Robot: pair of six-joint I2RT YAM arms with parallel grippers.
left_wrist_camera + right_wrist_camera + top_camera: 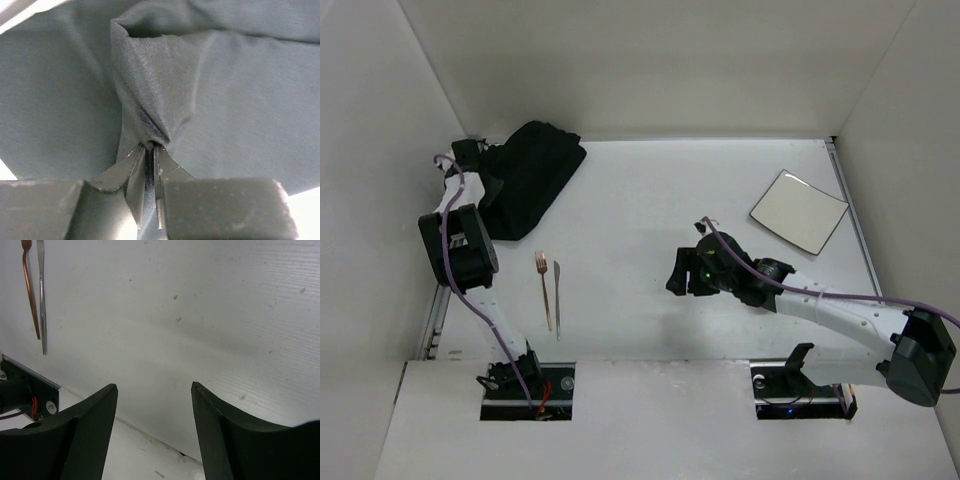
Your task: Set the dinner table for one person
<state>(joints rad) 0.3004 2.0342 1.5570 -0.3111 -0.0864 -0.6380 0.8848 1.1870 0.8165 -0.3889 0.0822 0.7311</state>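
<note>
The white dinner table (650,220) fills the top view. A black cloth placemat (532,175) lies crumpled at its far left. My left gripper (470,158) is shut on a pinched fold of the placemat (165,100); the fold sits between the fingertips (131,165). A copper fork (545,288) and a silver knife (558,298) lie side by side at the near left, and show in the right wrist view as the fork (30,287) and the knife (42,295). A square white plate (798,209) lies at the far right. My right gripper (680,272) is open and empty over the middle of the table (200,315).
White walls close in the table on the left, back and right. The arm bases stand at the near edge (525,385). The right arm (830,310) stretches across the near right of the table.
</note>
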